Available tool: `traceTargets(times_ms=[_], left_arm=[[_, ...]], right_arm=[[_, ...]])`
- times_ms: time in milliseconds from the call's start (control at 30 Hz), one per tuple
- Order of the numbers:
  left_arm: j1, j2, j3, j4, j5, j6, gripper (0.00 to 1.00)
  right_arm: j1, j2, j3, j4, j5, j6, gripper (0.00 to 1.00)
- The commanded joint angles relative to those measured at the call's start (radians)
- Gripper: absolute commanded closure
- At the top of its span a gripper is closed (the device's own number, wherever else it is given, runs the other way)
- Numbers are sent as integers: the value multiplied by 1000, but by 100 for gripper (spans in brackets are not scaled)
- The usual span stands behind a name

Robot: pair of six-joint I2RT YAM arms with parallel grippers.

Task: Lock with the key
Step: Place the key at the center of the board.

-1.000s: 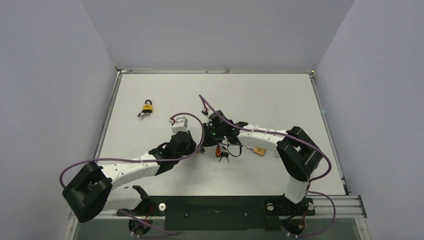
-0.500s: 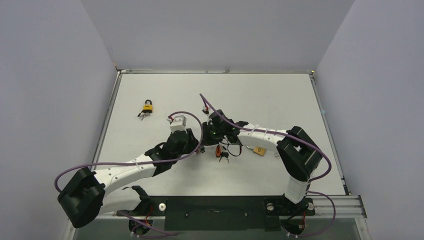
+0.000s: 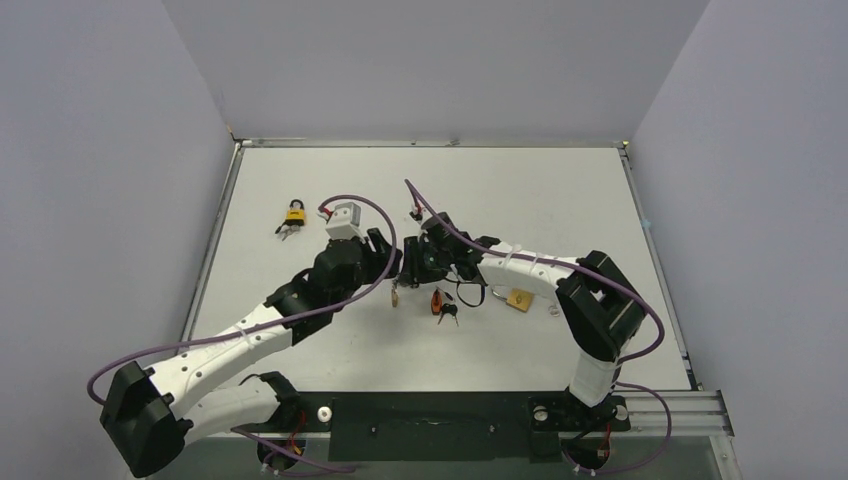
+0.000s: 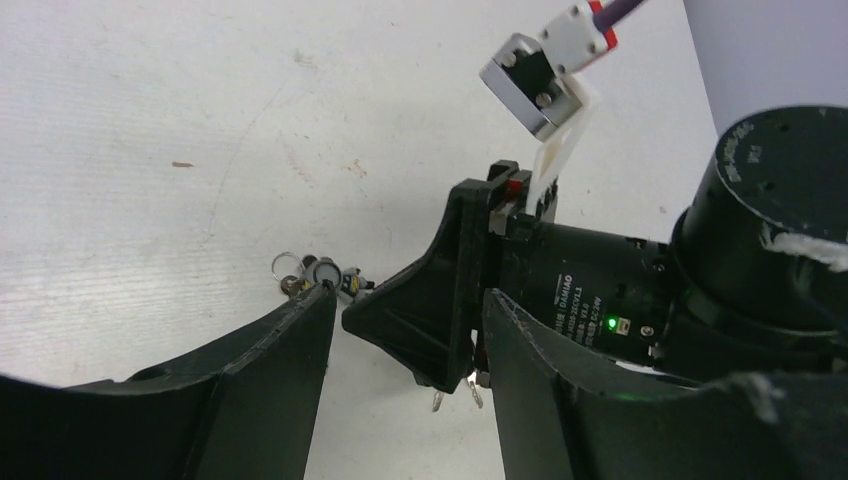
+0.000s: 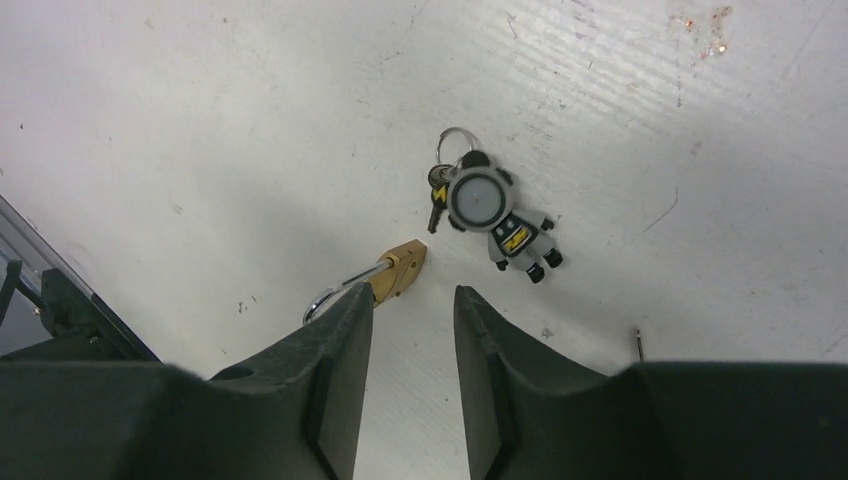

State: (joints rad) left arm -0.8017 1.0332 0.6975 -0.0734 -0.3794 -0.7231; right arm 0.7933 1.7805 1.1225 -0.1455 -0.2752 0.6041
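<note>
White, scuffed worktop [image 3: 560,200], boxed in by pale grey walls [image 3: 430,60]. Left end effector [image 4: 410,300] was spread wide and gripped nothing. It faced the right end effector [image 5: 412,300], fingers apart, also bare. Brass padlock [image 5: 397,270] lay on the worktop just beside one right fingertip. Key ring with figure fob [image 5: 485,210] lay near, beyond it. Yellow padlock [image 3: 294,213] lay well apart, far left.

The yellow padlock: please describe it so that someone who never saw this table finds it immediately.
Look at the white table from above, toward its far-left part. There a small yellow padlock lies with keys beside it. Unlike the brass padlock on the right side, its body is bright yellow.
</note>
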Motion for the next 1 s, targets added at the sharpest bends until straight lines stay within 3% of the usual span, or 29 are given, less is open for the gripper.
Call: traceTargets(times_ms=[0,233,267,400,667,967], left_arm=[[72,-21,99,-96,21,-16,46],[291,38,242,-251,31,-47,46],[337,65,254,-259,46,-50,45],[484,146,280,-257,105,-87,44],[676,411,432,-245,46,88,41],[792,672,569,-224,137,246,39]], right_arm=[[-19,-63,53,7,32,-3,62],[-69,-159,62,-11,45,0,40],[-75,-179,59,-12,47,1,33],[-108,-230,51,-20,46,1,24],[-144,-311,6,-38,46,-9,23],[-176,-330,-32,-37,2,-18,23]])
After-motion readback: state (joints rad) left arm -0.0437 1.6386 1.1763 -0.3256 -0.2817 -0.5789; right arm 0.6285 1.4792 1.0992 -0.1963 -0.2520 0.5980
